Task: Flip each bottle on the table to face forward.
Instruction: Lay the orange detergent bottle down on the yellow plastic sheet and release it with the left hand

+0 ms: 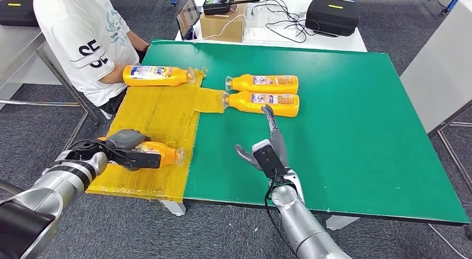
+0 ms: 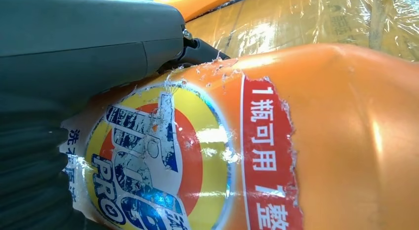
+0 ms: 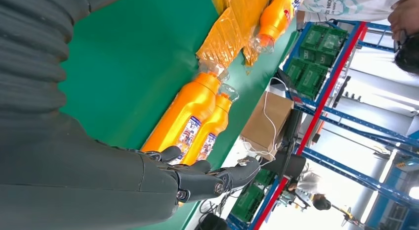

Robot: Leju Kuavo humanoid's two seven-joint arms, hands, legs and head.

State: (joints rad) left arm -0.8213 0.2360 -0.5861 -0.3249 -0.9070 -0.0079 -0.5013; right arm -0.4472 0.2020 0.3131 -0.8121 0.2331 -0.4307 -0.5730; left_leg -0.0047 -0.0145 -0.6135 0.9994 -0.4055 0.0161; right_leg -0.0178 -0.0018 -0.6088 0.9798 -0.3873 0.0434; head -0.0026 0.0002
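Right, you are partway through, judging by how things lie. Two orange plastic detergent bottles with clear caps [image 1: 262, 83] and [image 1: 261, 103] lie side by side, touching, on the green table top [image 1: 356, 142], labels up; those two look done. Your left hand [image 1: 125, 150] is grasping a third orange bottle [image 1: 161, 154] around its body, over the yellow taped cardboard sheet [image 1: 161, 114] at the near left corner of the table. In the left wrist view its worn round front label [image 2: 158, 161] already faces the camera, so I'd judge this one is mid-turn or nearly placed (whether it rests on the sheet or is lifted clear, I cannot tell). A fourth orange bottle [image 1: 158, 75] lies at the far end of the yellow sheet, just beside the forearm of a person in a white T-shirt [image 1: 83, 36]; it probably comes next.

Your right hand [image 1: 270, 150] is released, fingers spread and holding nothing, hovering over the green top near the closer of the paired bottles.

As for contents, the bottles are opaque: you cannot tell whether any hold liquid.
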